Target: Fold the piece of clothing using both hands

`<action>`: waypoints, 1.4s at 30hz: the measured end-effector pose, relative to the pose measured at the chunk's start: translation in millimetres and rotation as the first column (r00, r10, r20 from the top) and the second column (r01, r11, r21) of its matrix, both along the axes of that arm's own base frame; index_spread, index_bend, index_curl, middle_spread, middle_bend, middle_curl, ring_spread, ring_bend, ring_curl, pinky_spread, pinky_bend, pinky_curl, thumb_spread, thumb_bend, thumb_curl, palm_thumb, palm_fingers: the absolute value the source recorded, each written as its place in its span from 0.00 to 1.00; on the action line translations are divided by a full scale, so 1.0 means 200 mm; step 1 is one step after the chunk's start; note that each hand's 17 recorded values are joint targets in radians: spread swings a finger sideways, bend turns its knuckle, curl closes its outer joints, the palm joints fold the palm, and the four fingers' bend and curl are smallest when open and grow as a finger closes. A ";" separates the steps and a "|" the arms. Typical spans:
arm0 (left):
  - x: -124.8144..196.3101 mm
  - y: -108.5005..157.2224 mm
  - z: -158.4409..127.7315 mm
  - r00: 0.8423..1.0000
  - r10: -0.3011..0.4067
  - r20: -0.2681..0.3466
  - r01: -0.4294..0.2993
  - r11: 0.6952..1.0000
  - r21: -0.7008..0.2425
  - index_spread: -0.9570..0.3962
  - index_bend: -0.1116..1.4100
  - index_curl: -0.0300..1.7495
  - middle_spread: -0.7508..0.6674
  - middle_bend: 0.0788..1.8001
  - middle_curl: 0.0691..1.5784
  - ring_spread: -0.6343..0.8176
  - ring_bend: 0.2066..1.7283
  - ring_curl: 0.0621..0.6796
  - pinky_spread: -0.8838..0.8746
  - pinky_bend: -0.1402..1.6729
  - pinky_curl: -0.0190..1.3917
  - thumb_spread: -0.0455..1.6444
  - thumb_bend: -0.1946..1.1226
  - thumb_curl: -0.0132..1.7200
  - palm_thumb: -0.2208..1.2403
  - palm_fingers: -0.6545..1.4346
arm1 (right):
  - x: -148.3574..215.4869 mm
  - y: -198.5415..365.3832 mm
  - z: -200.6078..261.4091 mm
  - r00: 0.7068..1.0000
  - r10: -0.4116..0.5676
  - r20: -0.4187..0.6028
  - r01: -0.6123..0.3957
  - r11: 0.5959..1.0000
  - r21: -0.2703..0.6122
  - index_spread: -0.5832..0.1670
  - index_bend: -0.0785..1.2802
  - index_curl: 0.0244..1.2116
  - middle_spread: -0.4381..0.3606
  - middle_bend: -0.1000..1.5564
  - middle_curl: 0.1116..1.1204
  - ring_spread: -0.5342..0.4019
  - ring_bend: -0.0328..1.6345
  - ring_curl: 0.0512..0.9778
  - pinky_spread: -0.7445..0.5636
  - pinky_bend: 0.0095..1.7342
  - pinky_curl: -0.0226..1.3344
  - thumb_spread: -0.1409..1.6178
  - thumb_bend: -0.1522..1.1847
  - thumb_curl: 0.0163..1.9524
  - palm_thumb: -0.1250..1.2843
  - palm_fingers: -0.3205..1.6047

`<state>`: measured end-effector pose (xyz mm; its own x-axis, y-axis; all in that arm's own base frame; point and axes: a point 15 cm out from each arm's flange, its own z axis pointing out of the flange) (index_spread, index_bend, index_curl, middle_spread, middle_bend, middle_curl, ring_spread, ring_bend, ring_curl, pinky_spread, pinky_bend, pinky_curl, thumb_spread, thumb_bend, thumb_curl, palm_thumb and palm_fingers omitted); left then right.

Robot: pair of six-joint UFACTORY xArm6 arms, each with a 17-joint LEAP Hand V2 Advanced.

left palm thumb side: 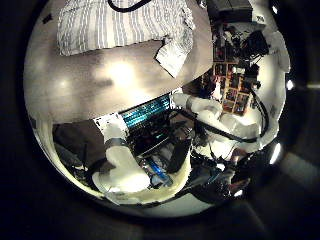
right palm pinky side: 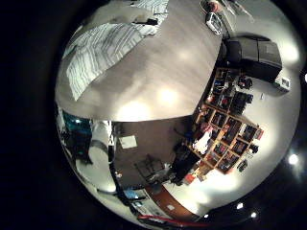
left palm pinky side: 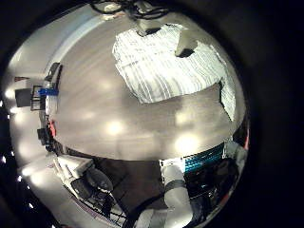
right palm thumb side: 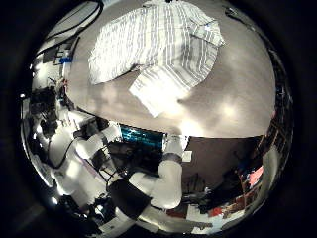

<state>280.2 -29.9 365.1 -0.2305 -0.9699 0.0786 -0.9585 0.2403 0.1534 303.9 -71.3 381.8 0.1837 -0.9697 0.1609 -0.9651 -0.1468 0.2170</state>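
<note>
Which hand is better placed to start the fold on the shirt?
Either hand, probably. The shirt fills much of the right thumb side palm view, so that palm is close; in both left palm views it also shows large and close.

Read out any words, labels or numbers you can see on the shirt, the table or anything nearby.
None can be read.
Striped shirt: stripes only, no legible label or print.
Table: bare wood surface, no markings.
Shelves in the room: items on them are too small and blurred to read.
</note>
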 end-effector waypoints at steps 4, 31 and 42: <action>-0.03 -0.02 0.01 1.000 -0.004 0.008 0.004 1.000 -0.010 0.69 0.18 0.19 0.70 0.08 0.20 0.73 0.28 0.24 0.78 0.25 0.25 0.55 0.11 0.16 0.13 0.39 | -0.01 -0.04 -0.02 1.000 -0.013 -0.006 0.013 1.000 0.009 0.26 0.18 0.22 0.45 0.24 0.25 0.58 0.41 0.13 0.86 0.42 0.10 0.66 0.09 0.13 0.12 0.28; 0.33 0.34 -0.74 0.998 -0.049 -0.049 0.057 0.984 0.169 0.71 0.19 0.19 0.71 0.06 0.19 0.72 0.29 0.23 0.75 0.27 0.25 0.56 0.13 0.19 0.25 0.38 | -0.19 -0.11 -0.18 0.992 -0.105 -0.069 0.108 0.993 0.042 0.26 0.18 0.22 0.47 0.23 0.25 0.57 0.40 0.14 0.86 0.40 0.11 0.67 0.10 0.13 0.11 0.30; 0.41 0.31 -0.89 0.991 -0.043 -0.127 0.067 0.980 0.186 0.67 0.21 0.23 0.57 0.13 0.21 0.58 0.26 0.20 0.66 0.22 0.23 0.62 0.14 0.21 0.39 0.49 | -0.18 -0.11 -0.19 0.992 -0.098 -0.078 0.102 0.994 0.046 0.26 0.18 0.22 0.46 0.24 0.25 0.57 0.40 0.15 0.86 0.39 0.11 0.68 0.10 0.13 0.11 0.30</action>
<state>363.0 33.0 188.1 -0.2841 -0.9558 -0.0749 -0.9159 0.2475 0.3161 267.6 -93.9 343.2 0.0954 -0.9903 0.1012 -0.9565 -0.0630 0.2850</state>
